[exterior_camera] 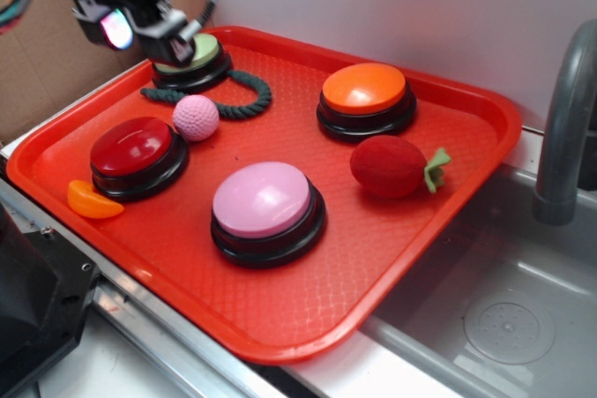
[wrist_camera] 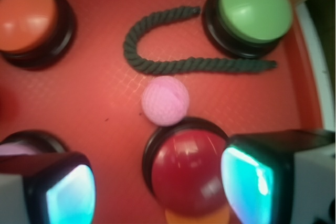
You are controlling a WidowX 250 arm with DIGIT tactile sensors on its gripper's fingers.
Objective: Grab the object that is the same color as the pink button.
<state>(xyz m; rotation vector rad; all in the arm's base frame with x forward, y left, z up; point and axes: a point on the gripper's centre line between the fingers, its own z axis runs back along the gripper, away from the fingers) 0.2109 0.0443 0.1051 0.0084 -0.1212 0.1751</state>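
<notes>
The small pink knitted ball (exterior_camera: 196, 117) (wrist_camera: 165, 100) lies on the red tray (exterior_camera: 308, 323), touching the rim of the red-topped button (exterior_camera: 136, 153) (wrist_camera: 188, 171). The pink button (exterior_camera: 266, 207) with its black base sits near the tray's front middle; only its edge (wrist_camera: 18, 148) shows in the wrist view. My gripper (exterior_camera: 140, 27) (wrist_camera: 157, 192) hangs high over the tray's back left corner, near the green button (exterior_camera: 194, 61) (wrist_camera: 254, 9). Its jaws stand wide apart and hold nothing. The ball lies below and ahead of the fingers, untouched.
A dark green rope (exterior_camera: 238, 100) (wrist_camera: 178, 59) curls behind the ball. An orange-topped button (exterior_camera: 366, 98) (wrist_camera: 26, 17), a red plush strawberry (exterior_camera: 396, 167) and an orange slice (exterior_camera: 91, 200) also lie on the tray. A sink basin (exterior_camera: 504, 323) with a grey faucet (exterior_camera: 560, 128) lies to the right.
</notes>
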